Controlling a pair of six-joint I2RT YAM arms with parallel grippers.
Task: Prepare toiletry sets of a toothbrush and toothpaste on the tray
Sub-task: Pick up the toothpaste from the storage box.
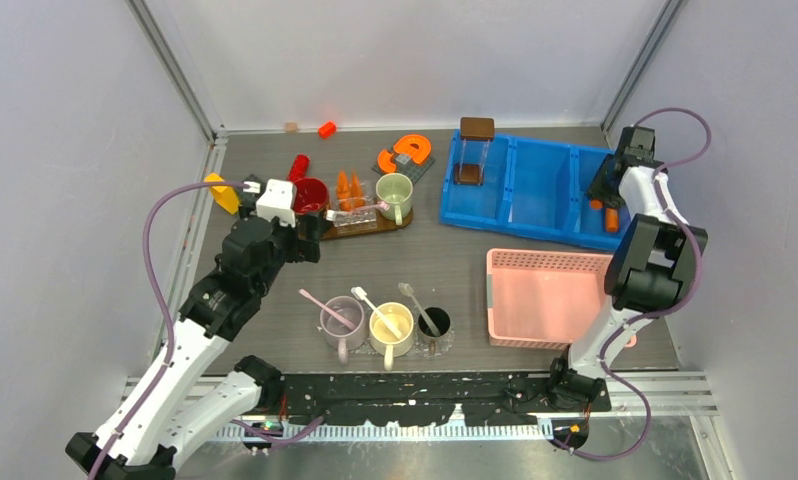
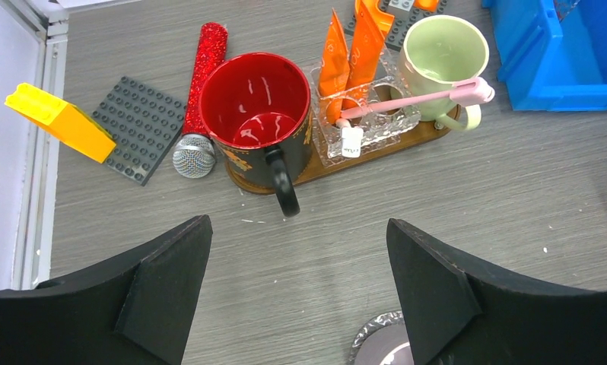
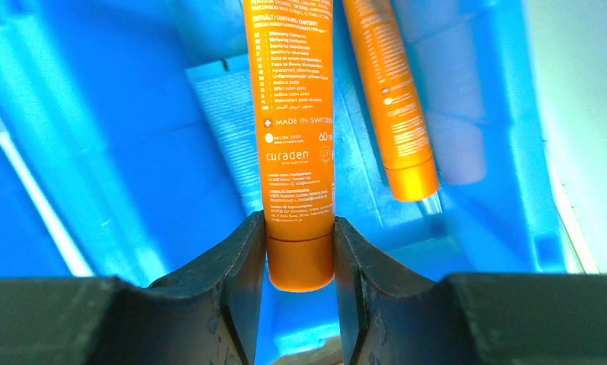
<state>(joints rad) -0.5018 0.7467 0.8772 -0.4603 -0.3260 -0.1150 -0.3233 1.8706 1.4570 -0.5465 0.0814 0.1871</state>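
Lifting one toothpaste tube out of the bin is judged to be the step in hand.

**Top view.** The right gripper [image 1: 603, 198] is down in the right-hand compartment of the blue bin [image 1: 505, 225]. Orange toothpaste [image 1: 612, 220] shows just beside it. The left gripper [image 1: 308, 225] hovers near the tray [image 1: 403, 221], which carries a red mug [image 1: 310, 195], a clear holder [image 1: 353, 217] and a green mug [image 1: 394, 190].

**Left wrist view.** The left gripper's fingers [image 2: 171, 266] are spread wide with nothing between them, above bare table in front of the tray. Two orange tubes [image 2: 354, 53] stand upright in the holder. A pink toothbrush [image 2: 407, 99] lies from the holder across the green mug's rim.

**Right wrist view.** The right jaws press on both sides of the held tube [image 3: 289, 114], just above its cap. A second tube [image 3: 392, 106] lies just beside it, apart from the fingers. A white toothbrush [image 3: 27, 198] shows at the left edge.

**Procedure.**
1. Raise the gripper straight up until the whole tube clears the bin wall.
2. Move slowly. The grip is at one end, so the long body will probably swing.
3. Avoid dragging the second tube.
4. Hold the left arm back from the tray while the right arm approaches it.
5. Check for a free slot in the holder. These views do not show one clearly.
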